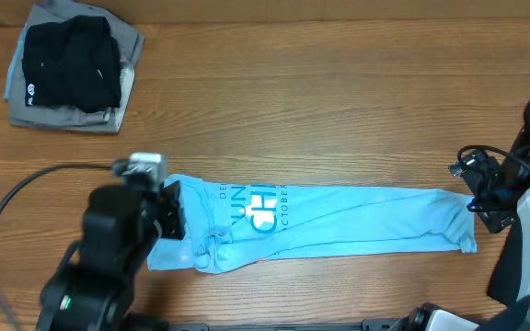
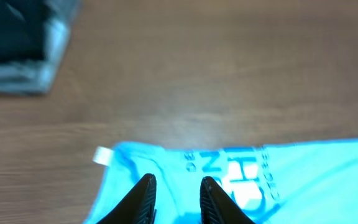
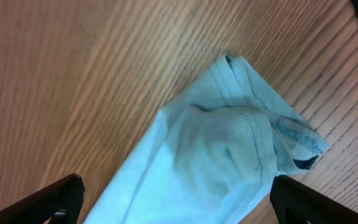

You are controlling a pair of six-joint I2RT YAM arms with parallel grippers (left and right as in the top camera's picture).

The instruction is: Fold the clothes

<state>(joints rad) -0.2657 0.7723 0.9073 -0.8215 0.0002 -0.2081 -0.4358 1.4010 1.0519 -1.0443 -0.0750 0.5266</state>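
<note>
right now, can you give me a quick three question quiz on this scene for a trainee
1. True or false: the right gripper is shut on the T-shirt.
2. In the overhead view, where is the stack of dark folded garments? A top left, B top right, C on the T-shirt.
3. Which gripper is nearer the T-shirt's lettering?
Key: 1 false; 2 A; 3 the left gripper.

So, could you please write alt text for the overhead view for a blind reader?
A light blue T-shirt, folded into a long narrow strip, lies across a wooden table. The left arm is over its left end, the right arm beside its right end; a stack of dark folded clothes sits top left.
</note>
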